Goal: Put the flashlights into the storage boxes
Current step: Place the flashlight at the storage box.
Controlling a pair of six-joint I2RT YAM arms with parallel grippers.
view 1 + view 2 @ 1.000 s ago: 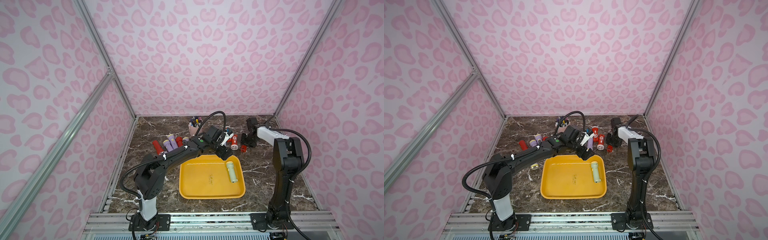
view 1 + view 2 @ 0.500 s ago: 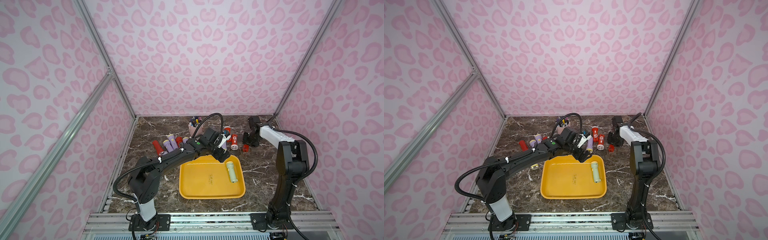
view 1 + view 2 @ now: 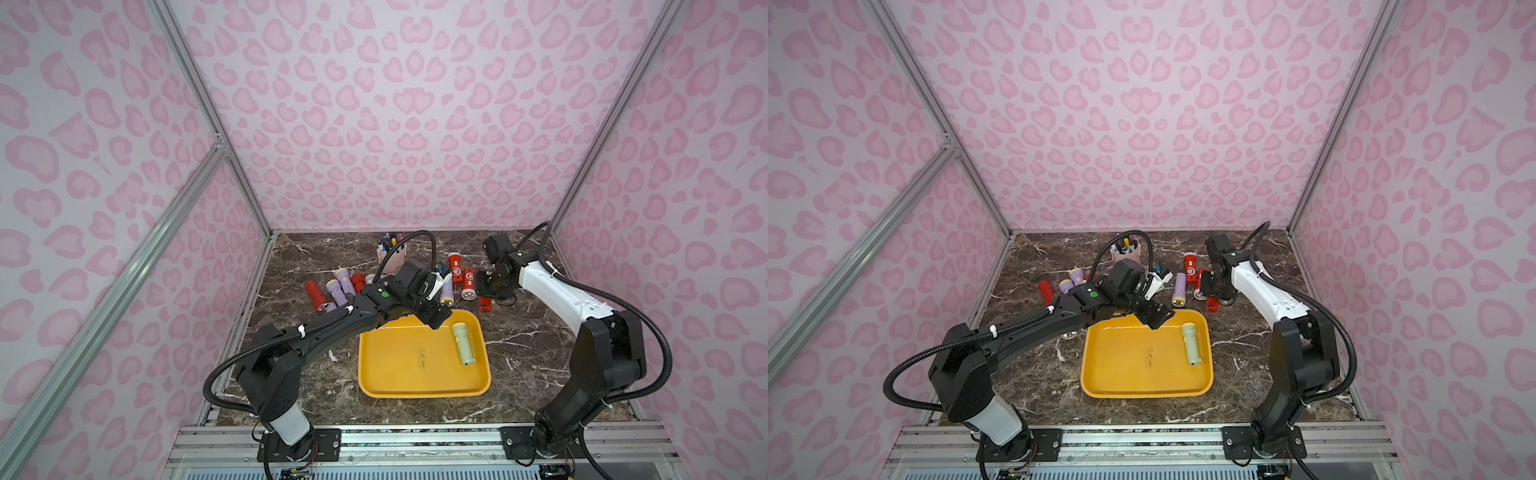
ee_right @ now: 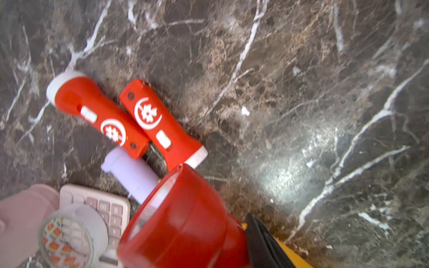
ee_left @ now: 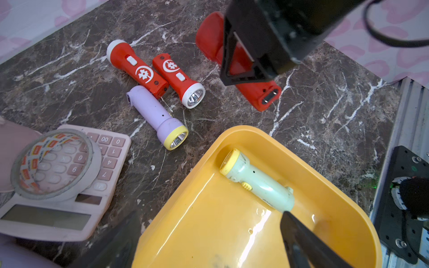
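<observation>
Over the 12 o'clock rim of the tray (image 3: 415, 384), in both top views, our left gripper (image 3: 434, 319) stands wide and empty; a pale green flashlight (image 3: 462, 344) lies inside at 3 o'clock. From the left wrist, our right gripper (image 5: 243, 74) clamps a red flashlight (image 5: 260, 97): light, stiff, slick plastic, we judge, best pinched mid-barrel. From the right wrist, its barrel is hidden.

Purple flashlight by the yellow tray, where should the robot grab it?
Grab its slim middle barrel from straight above, squeezing across it. The purple flashlight lies flat, its head flares wider, and a small red flashlight crowds its tail.
</observation>
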